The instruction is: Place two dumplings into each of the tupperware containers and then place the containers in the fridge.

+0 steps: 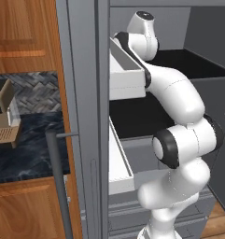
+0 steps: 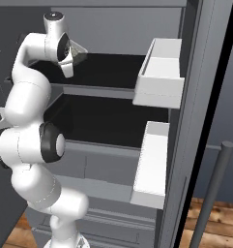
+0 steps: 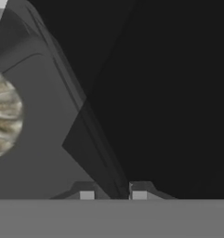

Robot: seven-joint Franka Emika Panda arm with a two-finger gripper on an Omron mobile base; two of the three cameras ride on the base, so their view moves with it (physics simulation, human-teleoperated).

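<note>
Open fridge (image 2: 118, 29), dark inside, grey shelves, white door bins (image 2: 159, 72).

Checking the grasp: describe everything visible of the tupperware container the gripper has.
In the hand view, the tupperware container is a shallow tray, grey in the fridge's dark interior, with a low rim and a rounded corner. One wrinkled beige-grey dumpling lies in it. The gripper pinches its rim. In the right base view its corner pokes out beside the hand.
</note>
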